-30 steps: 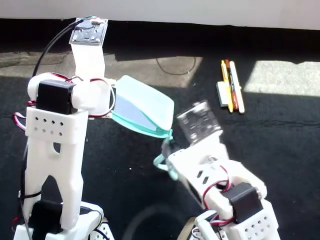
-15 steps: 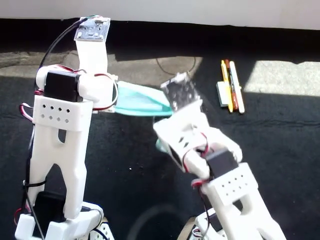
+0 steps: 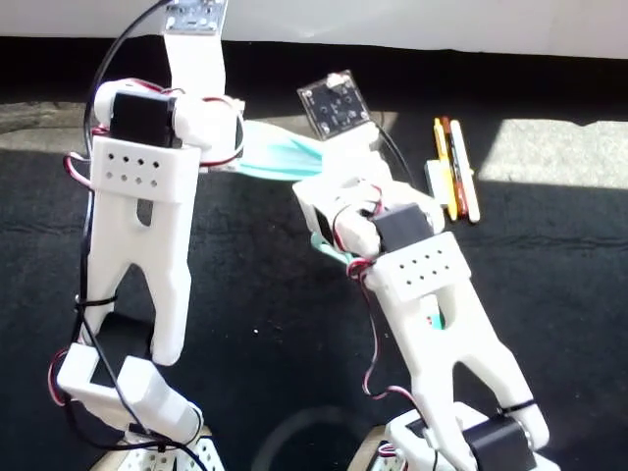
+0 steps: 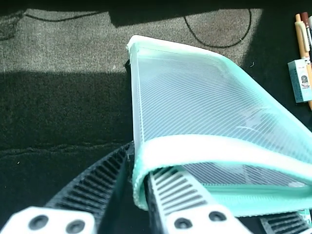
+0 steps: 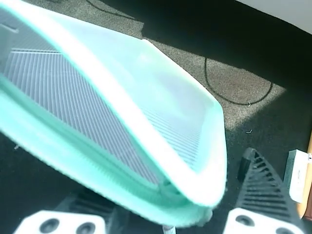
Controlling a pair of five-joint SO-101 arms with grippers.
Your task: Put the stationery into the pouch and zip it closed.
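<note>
The teal mesh pouch (image 3: 285, 157) hangs above the table mat, toward the back. My left gripper (image 4: 139, 170) is shut on one end of the pouch (image 4: 204, 107), at its white-edged rim; in the high view that gripper (image 3: 245, 155) is at the pouch's left. My right gripper (image 5: 170, 195) is open, its fingers straddling the other end of the pouch (image 5: 122, 112) without clamping it. A teal zipper strap (image 3: 330, 245) dangles below. The stationery lies on the mat at the back right: pens (image 3: 453, 167) and a small eraser (image 3: 436, 183), also seen as pens (image 4: 303, 34) and eraser (image 4: 299, 80).
A thin black cable (image 3: 343, 132) loops on the sunlit mat behind the pouch. A white wall edge (image 3: 442, 25) runs along the back. Dark mat lies open in front of the stationery, right of the right arm.
Both arms stretched toward the back of the table, carrying the pouch with them. The right gripper stayed at the pouch's right end. The pouch now is tipped more on edge.
</note>
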